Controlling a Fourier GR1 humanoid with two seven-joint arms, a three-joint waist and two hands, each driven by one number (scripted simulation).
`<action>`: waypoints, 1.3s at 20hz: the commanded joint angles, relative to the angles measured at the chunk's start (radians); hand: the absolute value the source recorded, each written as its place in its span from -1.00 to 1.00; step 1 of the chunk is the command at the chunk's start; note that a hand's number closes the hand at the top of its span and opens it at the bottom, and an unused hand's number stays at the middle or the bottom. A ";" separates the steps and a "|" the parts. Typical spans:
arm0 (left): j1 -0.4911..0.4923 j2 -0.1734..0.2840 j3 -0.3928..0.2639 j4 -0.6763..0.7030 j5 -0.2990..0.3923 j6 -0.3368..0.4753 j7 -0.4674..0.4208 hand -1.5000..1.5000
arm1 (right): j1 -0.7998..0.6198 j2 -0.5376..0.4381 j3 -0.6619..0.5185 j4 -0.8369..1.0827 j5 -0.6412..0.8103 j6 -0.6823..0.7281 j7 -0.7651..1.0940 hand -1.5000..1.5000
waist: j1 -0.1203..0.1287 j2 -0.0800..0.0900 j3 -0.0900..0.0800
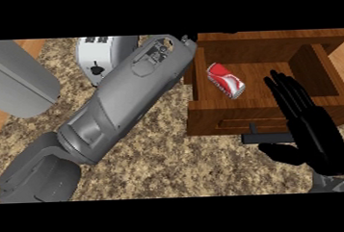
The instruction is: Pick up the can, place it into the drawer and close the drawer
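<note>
I see one red-and-white metal can (225, 79), one open brown wooden drawer (322, 69), and one white toaster (96, 58) on the speckled surface (169, 151). The can lies on its side inside the drawer, just left of my right robot hand (309, 127), whose straight fingers are spread flat over the drawer front. My left forearm (117, 105) reaches diagonally upward, its robot hand hidden.

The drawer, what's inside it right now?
A red and white can lies on its side inside the open wooden drawer. The right hand, fingers straight, covers part of the drawer's right side, so anything beneath it is hidden.
</note>
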 commanded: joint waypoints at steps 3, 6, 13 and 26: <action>0.041 0.063 -0.006 -0.101 -0.044 -0.003 0.066 -1.00 | -0.099 0.092 -0.001 0.271 0.090 -0.191 -0.032 -1.00 | 0.023 -0.004 0.000; 0.047 0.124 -0.033 -0.204 -0.068 0.020 0.179 -1.00 | -0.112 0.100 -0.022 0.358 0.095 -0.241 -0.056 -1.00 | 0.030 -0.010 0.000; 0.175 0.246 -0.043 -0.364 -0.099 -0.007 0.224 -1.00 | -0.209 0.080 -0.083 0.578 0.138 -0.323 -0.091 -1.00 | 0.038 -0.009 0.000; 0.295 0.397 -0.035 -0.565 -0.109 -0.078 0.296 -1.00 | -0.523 0.083 -0.216 1.018 0.227 -0.587 -0.097 -1.00 | 0.082 0.008 0.002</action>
